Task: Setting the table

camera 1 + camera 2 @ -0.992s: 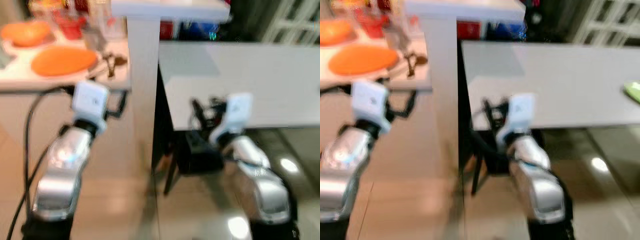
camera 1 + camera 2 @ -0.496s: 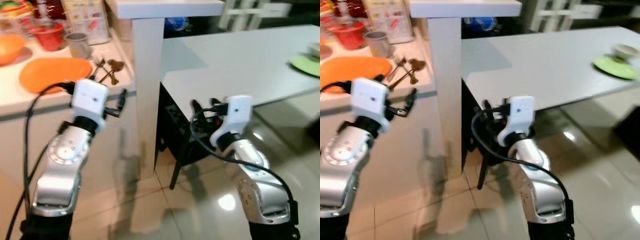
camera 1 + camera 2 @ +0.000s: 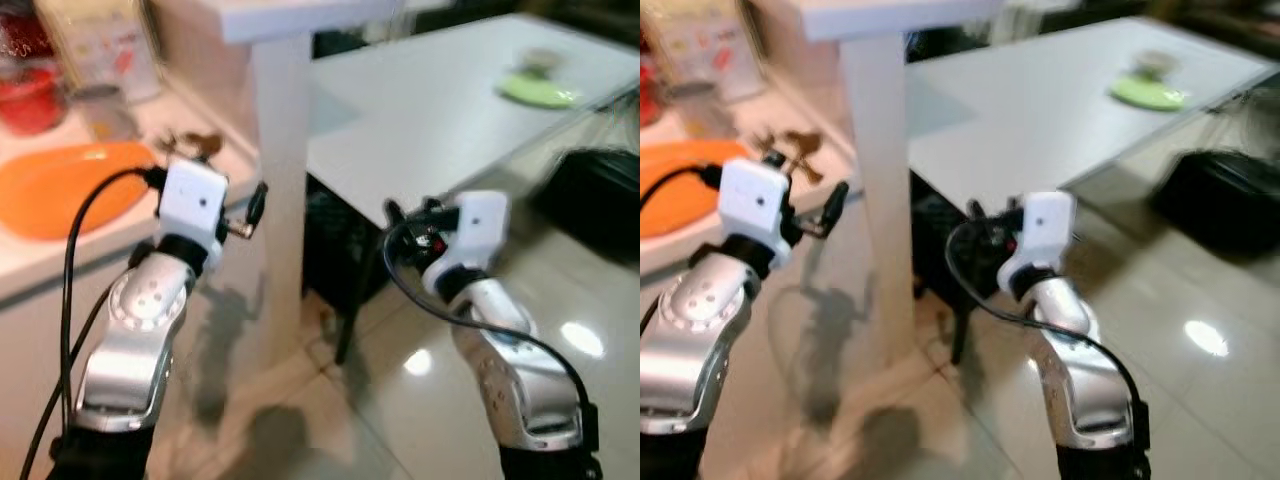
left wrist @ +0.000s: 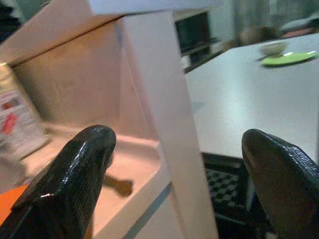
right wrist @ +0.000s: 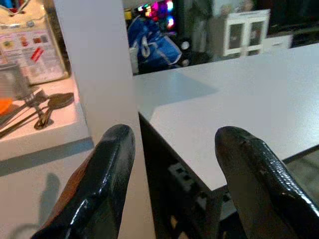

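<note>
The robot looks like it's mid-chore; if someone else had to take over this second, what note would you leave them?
Left gripper: open, holding nothing, raised before the white pillar.
Right gripper: open, holding nothing, near the corner of the grey table.
On the counter to the left: orange plate, spoons, metal cup.
On the table's far side: a green plate with a small bowl beside it.
Done: those two appear set out.
Left: probably fetching the counter items; nothing is picked up yet.
</note>
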